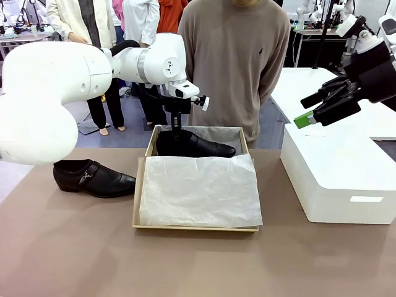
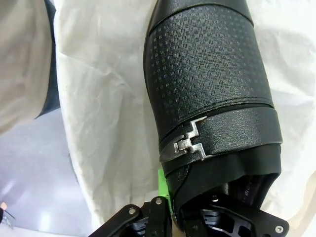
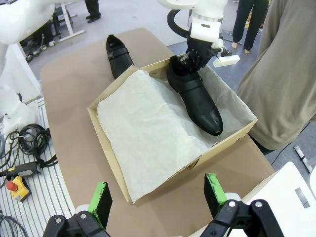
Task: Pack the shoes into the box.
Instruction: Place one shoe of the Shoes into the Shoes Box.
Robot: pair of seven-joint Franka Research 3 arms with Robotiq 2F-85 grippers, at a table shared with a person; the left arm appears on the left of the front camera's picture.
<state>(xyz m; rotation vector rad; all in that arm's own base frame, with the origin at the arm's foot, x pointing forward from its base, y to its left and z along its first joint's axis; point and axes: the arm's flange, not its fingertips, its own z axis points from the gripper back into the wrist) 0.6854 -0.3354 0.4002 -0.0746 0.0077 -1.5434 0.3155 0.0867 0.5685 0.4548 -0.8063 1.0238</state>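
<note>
Left end effector (image 1: pixel 177 122) pinches the heel of a shoe (image 1: pixel 199 146) inside the box (image 1: pixel 141 185), its wall close alongside; right end effector (image 3: pixel 158 195) gapes empty, well clear.

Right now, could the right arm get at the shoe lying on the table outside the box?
Probably not easily: that shoe lies at the robot's far left, beyond the box, and the left arm, gripping the other shoe inside it, crosses the way.

A fine square-grid pattern is embossed on the black shoe (image 2: pixel 207 74), and its buckle (image 2: pixel 190 143) is silver. The tan cardboard shoebox (image 1: pixel 138 198) is lined with white tissue paper (image 1: pixel 198 192). The other shoe (image 1: pixel 93 177) is glossy black.
</note>
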